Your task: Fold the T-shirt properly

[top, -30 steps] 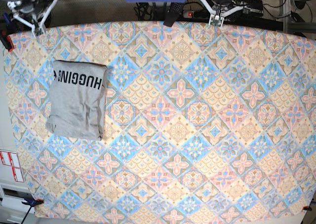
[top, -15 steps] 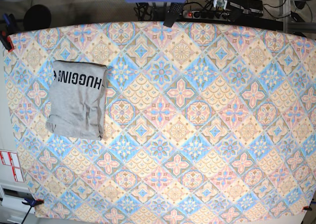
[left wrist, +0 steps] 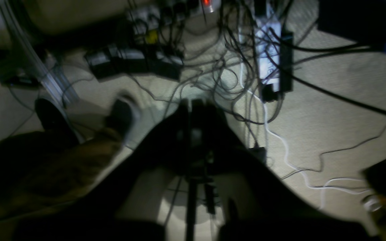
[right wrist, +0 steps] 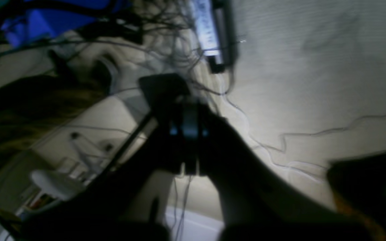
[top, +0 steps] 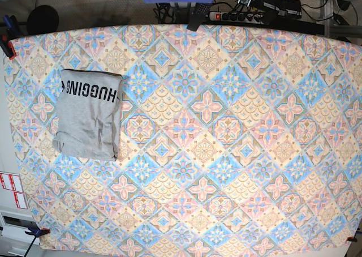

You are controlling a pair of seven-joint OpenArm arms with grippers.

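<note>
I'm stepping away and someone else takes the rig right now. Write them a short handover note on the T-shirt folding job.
Left hand: shut, holding nothing, pulled back off the table and looking down at floor cables.
Right hand: shut, holding nothing, also off the table over the floor.
T-shirt: lies folded into a compact grey rectangle on the patterned tablecloth, toward the base view's left side, with the "HUGGING" print facing up.
Done: the fold looks complete; edges are fairly even, with a slight crease along the right edge.
Left: apparently nothing but a check of neatness. Neither hand is near the shirt.
</note>
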